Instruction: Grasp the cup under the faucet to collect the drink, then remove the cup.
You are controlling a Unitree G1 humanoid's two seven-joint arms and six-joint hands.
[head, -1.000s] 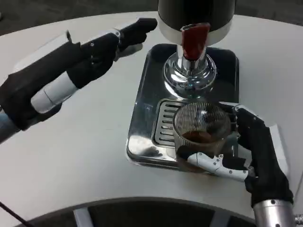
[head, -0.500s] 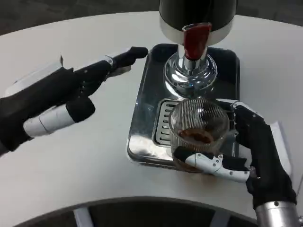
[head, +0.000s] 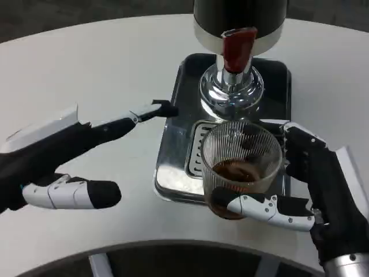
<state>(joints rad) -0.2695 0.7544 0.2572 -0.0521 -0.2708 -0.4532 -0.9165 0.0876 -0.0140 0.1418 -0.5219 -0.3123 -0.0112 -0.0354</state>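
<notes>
Reaching in from the picture's left, the left hand (head: 69,164) is held over the round white table (head: 104,69) with its fingers apart and nothing in them; one long finger is stretched toward the left edge of the shiny rectangular metal drip tray (head: 173,144), its black tip just at that edge. At the back of the tray, the chrome base of the black drink dispenser (head: 239,23) is seen, with its red faucet lever (head: 236,47) at the front. In front of the chrome base, above the tray's slotted grate, the clear ribbed glass cup (head: 241,167) is held by the right hand (head: 314,193), with a little dark brown drink in its bottom. The cup is wrapped low on its near side by a white and black finger, while the black fingers are pressed against its right side.
</notes>
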